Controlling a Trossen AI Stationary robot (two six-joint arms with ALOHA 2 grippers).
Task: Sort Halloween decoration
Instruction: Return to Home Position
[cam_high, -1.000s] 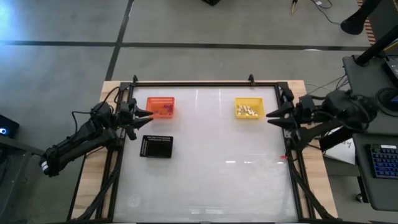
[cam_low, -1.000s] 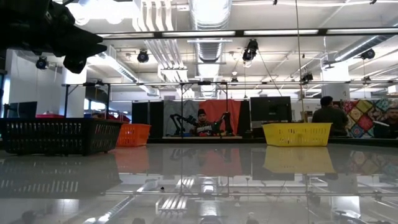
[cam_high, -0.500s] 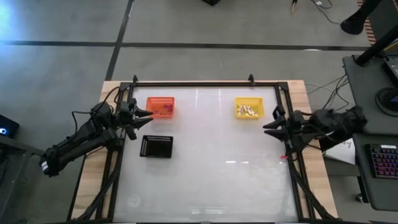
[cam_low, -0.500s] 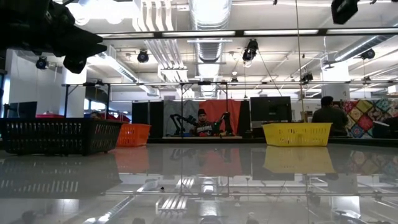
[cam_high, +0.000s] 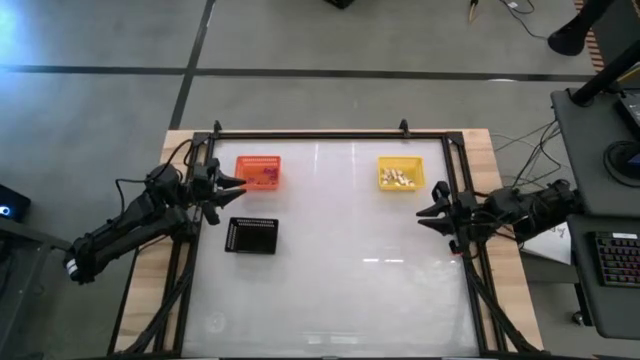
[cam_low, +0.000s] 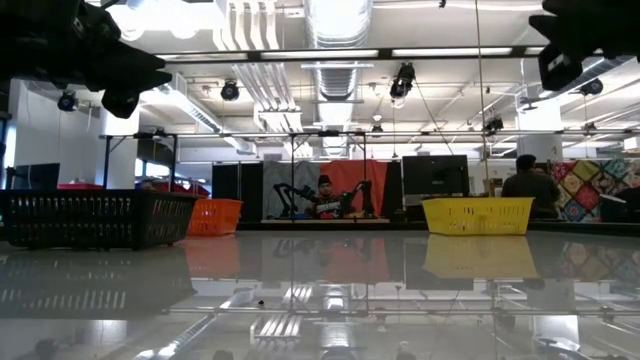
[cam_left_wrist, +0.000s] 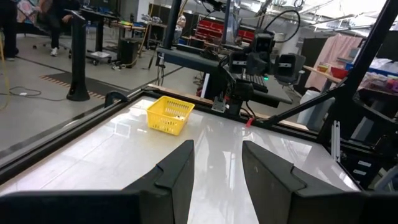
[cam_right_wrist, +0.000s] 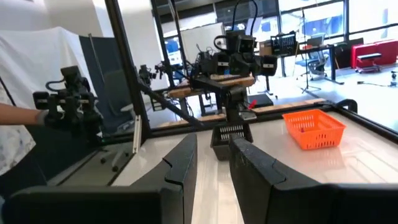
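Looking down from above, the big white table (cam_high: 340, 290) fills the middle, with a black frame round it.

Two dark arms are at its sides. The left arm lies along the left edge. The left claw (cam_high: 232, 188) hangs just beside the orange basket (cam_high: 258, 171) and does not touch it. Its two fingers (cam_left_wrist: 176, 171) stand apart with nothing between them. The right arm reaches in from the right side. The right claw (cam_high: 428, 215) hangs just inside the right edge, near the yellow basket (cam_high: 400, 174) but apart from it. Its fingers (cam_right_wrist: 180, 168) are a little apart too, and they hold nothing.

Three baskets sit toward the back of the table. The orange one is near the left side. The yellow one is near the right side, well apart from it. The black basket (cam_high: 251, 235) sits just in front of the orange one, close to the left arm. From table height the black basket looks biggest and nearest, at the left. The orange one shows behind it and the yellow one is off to the right.

The tiny toys are inside the baskets. Little purple toys (cam_high: 268, 175) lie in the orange basket. Little cream toys (cam_high: 400, 179) lie in a heap in the yellow basket. The black basket is too dark to tell what is in it.
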